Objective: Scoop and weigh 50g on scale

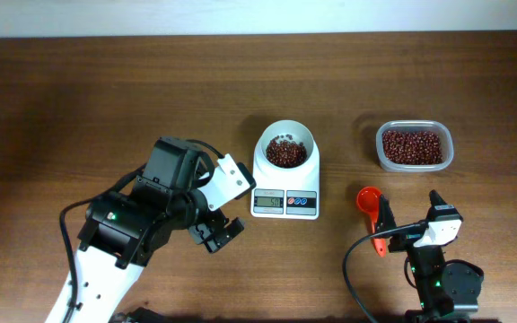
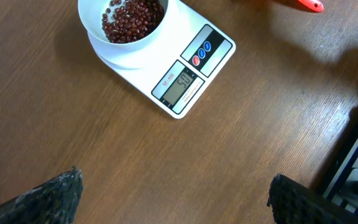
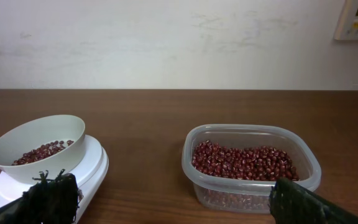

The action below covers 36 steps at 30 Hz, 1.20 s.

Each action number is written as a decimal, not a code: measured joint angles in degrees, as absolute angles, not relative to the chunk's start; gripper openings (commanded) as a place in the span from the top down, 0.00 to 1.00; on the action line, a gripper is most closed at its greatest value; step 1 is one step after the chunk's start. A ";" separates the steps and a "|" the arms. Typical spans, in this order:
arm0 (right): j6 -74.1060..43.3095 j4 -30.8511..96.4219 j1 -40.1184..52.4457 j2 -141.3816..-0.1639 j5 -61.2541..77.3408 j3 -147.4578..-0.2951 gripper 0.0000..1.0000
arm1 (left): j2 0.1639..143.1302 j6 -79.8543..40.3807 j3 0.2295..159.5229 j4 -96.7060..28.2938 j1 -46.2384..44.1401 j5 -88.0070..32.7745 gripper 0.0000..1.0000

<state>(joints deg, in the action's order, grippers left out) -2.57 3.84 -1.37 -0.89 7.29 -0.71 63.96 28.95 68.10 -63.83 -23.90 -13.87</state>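
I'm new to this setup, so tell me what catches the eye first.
A white scale sits mid-table, its bowl holding dark red beans. A clear tub, fuller with the same beans, stands to its right, and a red scoop lies on the table between them, nearer the robot.

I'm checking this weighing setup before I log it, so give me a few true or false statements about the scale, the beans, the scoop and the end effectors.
1. The bowl on the scale holds red-brown beans. True.
2. The clear tub is empty. False: it also holds beans.
3. The left end effector grips the red scoop. False: the scoop lies on the table beside the right end effector, and the left one holds nothing.
4. Both end effectors are open. True.
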 measured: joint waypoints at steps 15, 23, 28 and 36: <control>-1.30 3.92 -1.37 -0.89 6.42 -0.71 0.01 | 63.96 28.95 68.10 -63.83 -23.90 -13.89 0.01; -0.43 3.92 -1.37 -0.89 6.42 -0.71 0.01 | 63.96 28.95 68.10 -63.83 -23.92 -13.87 0.01; 0.23 3.92 -1.37 -0.89 6.42 -0.71 0.01 | 63.96 28.95 68.10 -63.83 -23.90 -13.87 0.01; 0.25 3.97 -1.37 -0.89 5.96 -0.71 0.01 | 63.96 28.93 68.10 -63.83 -23.90 -13.87 0.01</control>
